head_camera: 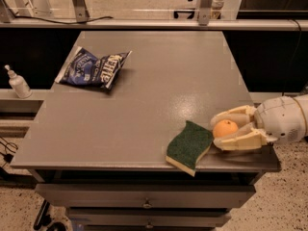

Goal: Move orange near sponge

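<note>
The orange (225, 128) sits between the two pale fingers of my gripper (215, 132), which reaches in from the right at the table's front right corner. The fingers are opening around the orange, behind and in front, low over the table top. The sponge (189, 146), dark green on top with a pale yellow layer underneath, lies just left of the orange at the front edge, almost touching the fingertips.
A blue crinkled snack bag (94, 69) lies at the back left of the grey table (159, 81). A small white pump bottle (18, 83) stands on a ledge off the table's left side. Drawers sit under the table's front edge.
</note>
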Available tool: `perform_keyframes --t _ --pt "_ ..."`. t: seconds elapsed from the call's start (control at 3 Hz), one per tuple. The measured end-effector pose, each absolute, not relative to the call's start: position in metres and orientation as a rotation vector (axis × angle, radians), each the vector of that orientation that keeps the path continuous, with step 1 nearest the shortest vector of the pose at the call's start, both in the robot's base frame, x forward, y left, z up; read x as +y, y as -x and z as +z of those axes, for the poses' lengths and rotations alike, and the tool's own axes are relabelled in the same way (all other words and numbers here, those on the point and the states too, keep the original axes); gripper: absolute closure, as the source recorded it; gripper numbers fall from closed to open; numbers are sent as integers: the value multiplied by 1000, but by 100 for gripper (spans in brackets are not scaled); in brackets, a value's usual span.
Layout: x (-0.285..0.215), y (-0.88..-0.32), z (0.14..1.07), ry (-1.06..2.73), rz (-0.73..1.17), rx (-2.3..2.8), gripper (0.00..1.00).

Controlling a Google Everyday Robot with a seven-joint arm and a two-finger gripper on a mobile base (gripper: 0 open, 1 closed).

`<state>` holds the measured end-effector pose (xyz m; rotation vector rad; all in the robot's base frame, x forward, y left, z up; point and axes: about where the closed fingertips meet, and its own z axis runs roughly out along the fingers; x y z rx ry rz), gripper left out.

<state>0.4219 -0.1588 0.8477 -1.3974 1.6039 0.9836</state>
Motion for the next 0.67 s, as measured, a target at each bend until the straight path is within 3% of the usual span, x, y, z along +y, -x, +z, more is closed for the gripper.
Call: perform_keyframes --t 0.33,0.67 --pt "-158 -420 846 1401 984 1604 12" --pt "-158 -421 844 1402 981 1604 0"
